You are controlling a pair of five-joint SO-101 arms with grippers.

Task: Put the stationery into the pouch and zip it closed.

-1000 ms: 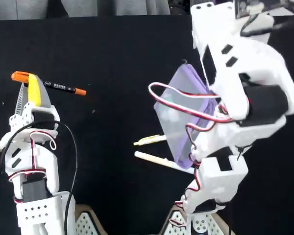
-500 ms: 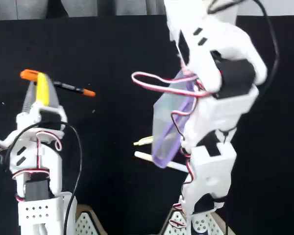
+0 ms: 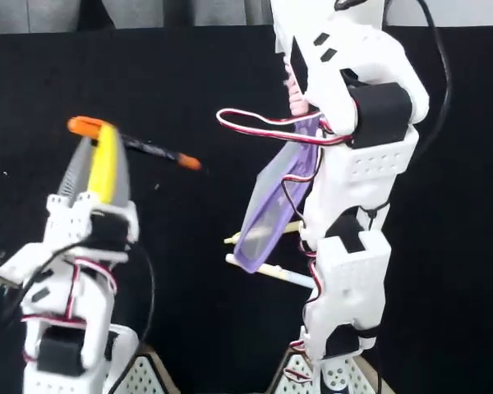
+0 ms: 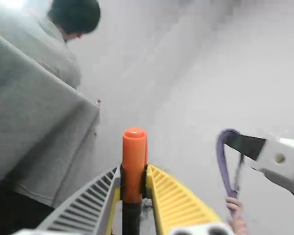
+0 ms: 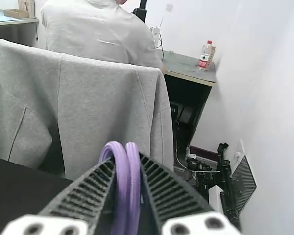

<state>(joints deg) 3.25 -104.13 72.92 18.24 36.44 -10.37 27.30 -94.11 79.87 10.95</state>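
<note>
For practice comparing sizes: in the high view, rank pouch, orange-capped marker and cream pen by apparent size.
pouch: largest.
orange-capped marker: looks longer than the pen, but unsure, being held nearer the camera.
cream pen: smallest, partly hidden.

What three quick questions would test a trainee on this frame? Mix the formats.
1. True or false: the left pincer is shut on the marker.
2. Pick one. The pouch is: A) lying flat on the table; B) hanging from the right pincer, lifted off the table; C) held by the left pincer.
3. Fill in: ___ pale pens lie on the table next to the hanging pouch.

Key: 1 true; 2 B; 3 two.
</note>
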